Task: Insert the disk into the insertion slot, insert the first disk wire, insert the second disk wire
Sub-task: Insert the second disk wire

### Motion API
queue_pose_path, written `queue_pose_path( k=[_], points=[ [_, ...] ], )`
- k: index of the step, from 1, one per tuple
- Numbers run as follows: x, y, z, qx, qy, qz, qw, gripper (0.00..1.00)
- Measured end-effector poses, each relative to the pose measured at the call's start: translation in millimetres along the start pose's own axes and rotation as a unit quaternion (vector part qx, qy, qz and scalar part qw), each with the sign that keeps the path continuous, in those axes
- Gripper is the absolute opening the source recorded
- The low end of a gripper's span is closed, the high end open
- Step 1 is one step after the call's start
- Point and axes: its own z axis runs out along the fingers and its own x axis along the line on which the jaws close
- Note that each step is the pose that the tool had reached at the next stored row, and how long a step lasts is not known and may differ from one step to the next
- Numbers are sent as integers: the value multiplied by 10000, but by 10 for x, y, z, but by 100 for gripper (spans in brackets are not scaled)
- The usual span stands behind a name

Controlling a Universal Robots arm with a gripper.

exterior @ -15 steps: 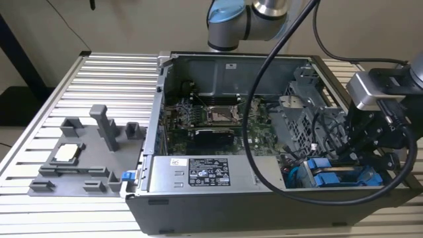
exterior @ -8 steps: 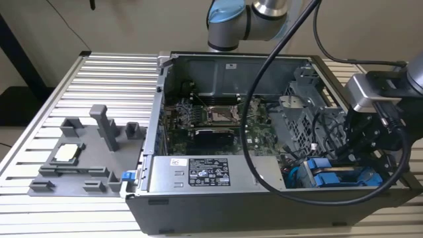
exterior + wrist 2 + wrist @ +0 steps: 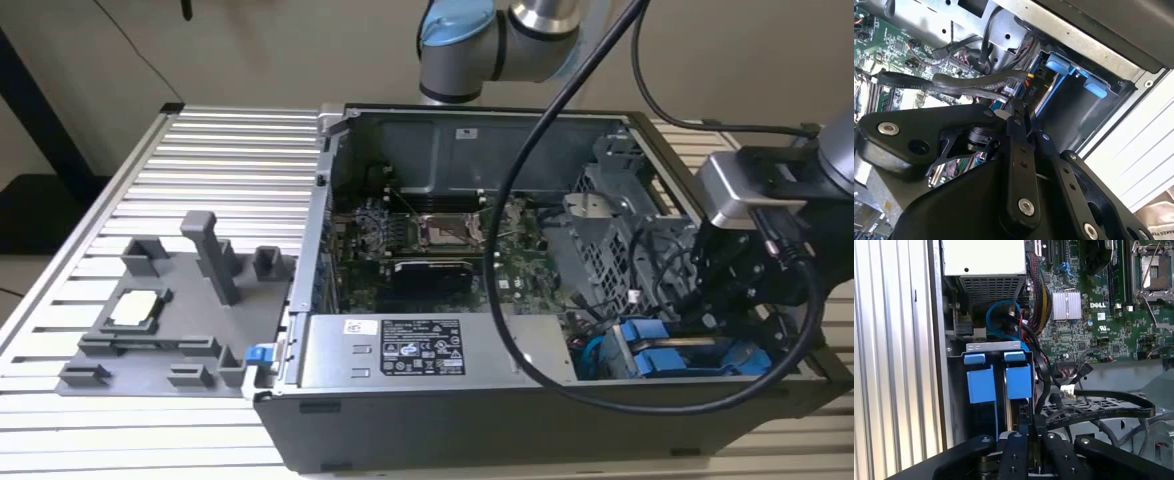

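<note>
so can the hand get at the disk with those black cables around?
Probably yes: the hand sits right at the disk's end, and the black cables lie beside it, not across the gap.

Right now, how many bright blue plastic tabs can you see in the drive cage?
2. In the first wrist view, two bright blue plastic tabs sit side by side in the dark grey metal drive cage: one nearer the case wall, the other nearer the motherboard. More may be hidden.

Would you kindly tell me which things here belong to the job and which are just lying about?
Job: claw, blue-framed disk, drive cage slot, black flat wires.
Lying about: grey fixture tray, power supply, processor socket.
</note>
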Motion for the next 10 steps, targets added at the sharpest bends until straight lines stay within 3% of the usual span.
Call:
queue_pose_path(
  k=[1, 2, 4, 6, 10],
  points=[
    [0, 0, 0, -1, 0, 0, 10000, 18],
    [0, 0, -1, -1, 1, 0, 10000, 24],
    [-2, 1, -30, 0, 2, 4, 10000, 24],
    [-13, 6, -119, 0, 1, 5, 10000, 24],
    [-27, 12, -234, 0, 1, 5, 10000, 24]
  ],
)
